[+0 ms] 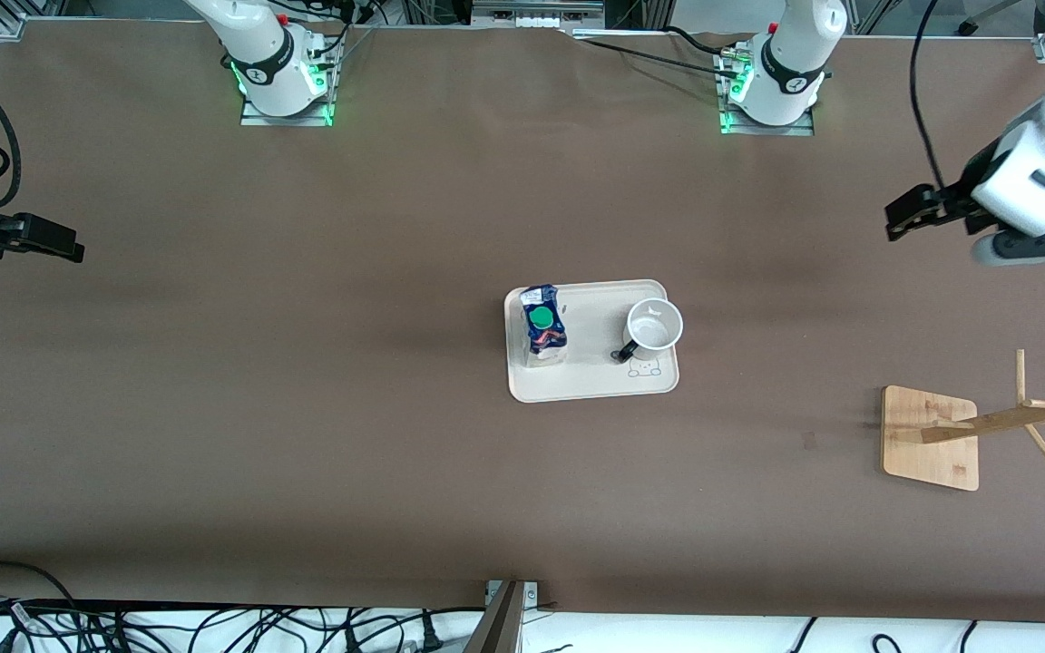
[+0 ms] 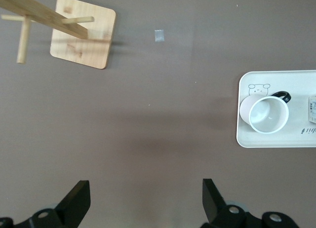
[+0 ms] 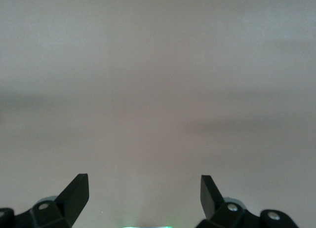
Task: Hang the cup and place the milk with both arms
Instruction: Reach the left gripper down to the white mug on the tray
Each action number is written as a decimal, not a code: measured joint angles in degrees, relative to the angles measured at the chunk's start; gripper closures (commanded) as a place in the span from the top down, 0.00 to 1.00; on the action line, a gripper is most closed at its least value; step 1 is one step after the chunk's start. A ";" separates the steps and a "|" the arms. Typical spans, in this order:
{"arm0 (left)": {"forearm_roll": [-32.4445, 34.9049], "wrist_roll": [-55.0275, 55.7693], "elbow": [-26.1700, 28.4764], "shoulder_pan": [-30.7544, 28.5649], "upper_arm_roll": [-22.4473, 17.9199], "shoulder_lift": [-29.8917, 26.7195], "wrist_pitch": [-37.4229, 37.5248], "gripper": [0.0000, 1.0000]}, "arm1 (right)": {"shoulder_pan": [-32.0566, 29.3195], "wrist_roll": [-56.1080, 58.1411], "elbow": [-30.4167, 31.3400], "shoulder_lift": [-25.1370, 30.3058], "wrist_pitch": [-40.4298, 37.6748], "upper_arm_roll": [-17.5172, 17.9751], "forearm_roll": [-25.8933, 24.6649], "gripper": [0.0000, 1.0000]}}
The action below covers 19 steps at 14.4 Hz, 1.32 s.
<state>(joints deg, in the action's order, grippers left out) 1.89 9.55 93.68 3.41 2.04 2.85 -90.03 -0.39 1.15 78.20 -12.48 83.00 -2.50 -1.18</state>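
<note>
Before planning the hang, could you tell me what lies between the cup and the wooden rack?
Only bare brown table between the cup and the wooden rack, as the front view shows.

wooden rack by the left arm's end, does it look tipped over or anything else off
Nothing stands out. The wooden peg rack stands upright on its square base; it only looks slanted from the high camera. The white mug and blue milk carton stand upright on the cream tray, nothing spilled.

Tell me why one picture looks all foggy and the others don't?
Right wrist view: only bare, blurry table past the open fingers, with nothing sharp to see. Left wrist view: crisp cup and wooden rack. Front view: even light, green glow at the arm bases.
</note>
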 measured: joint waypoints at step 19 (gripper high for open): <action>-11.49 0.02 14.61 10.14 10.75 17.89 -30.48 1.00 | 0.56 -0.05 0.00 -0.43 -0.21 0.27 0.00 1.00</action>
<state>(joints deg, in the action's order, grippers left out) -9.60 9.56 108.29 13.55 12.80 20.75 -120.51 0.17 1.11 78.20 -12.91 82.79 -2.23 -1.18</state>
